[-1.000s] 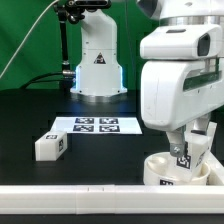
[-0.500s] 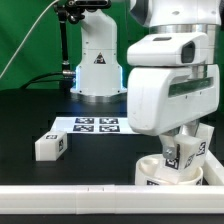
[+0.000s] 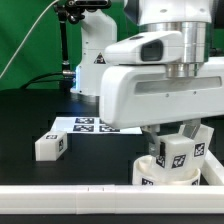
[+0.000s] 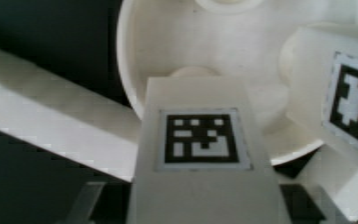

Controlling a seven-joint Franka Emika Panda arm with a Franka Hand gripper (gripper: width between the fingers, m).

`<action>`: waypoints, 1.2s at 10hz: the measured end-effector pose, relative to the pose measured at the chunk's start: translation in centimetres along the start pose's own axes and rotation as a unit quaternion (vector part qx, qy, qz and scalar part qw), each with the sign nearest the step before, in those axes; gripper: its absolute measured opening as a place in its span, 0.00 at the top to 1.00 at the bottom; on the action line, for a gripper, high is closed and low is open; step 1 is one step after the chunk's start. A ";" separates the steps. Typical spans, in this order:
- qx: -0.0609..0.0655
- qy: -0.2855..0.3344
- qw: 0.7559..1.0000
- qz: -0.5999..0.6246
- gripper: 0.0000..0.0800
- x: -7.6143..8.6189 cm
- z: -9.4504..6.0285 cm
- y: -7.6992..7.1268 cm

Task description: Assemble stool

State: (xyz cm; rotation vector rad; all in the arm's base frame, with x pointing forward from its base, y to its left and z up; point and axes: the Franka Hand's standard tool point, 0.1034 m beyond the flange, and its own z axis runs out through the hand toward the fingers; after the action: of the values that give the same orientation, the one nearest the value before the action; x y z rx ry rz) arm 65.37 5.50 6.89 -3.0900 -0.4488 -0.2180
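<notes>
- The black table (image 3: 30,115) is the biggest thing. Only the exterior view shows much of it.
- Next is the arm (image 3: 165,70). In the exterior view its fat white body fills the space above the seat (image 3: 168,178) and hides what is behind it.
- The long white rail (image 3: 90,198) runs just in front of the seat. The wrist view shows it as a slanted white bar beside the seat's rim.
- The marker board (image 3: 92,124) lies flat behind the seat, toward the exterior view's left. I cannot see it in the wrist view.
- The seat is the round white dish on the table, right under the gripper (image 3: 178,148).
- The held leg (image 4: 201,110) is a white block with a square tag. It is over the seat, but I cannot tell if it touches the seat.
- A second leg (image 4: 350,90) is just beside the held leg, also over the seat. Both views show the two apart.
- The loose leg (image 3: 50,146) lies on the table well away from the seat, toward the exterior view's left. Only the exterior view shows it.
- The jaws are squeezed in on the held leg, one on each side.
</notes>
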 end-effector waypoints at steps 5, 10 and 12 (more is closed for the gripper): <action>0.002 0.036 0.967 0.251 0.58 0.6 0.2 -0.7; 0.001 0.030 0.889 0.457 0.58 0.3 0.1 -0.2; -0.002 0.027 0.868 0.496 0.58 0.0 0.1 0.0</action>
State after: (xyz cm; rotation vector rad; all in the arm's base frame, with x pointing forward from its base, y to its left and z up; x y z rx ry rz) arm 65.43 5.47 6.77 -2.8340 1.1198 -0.2582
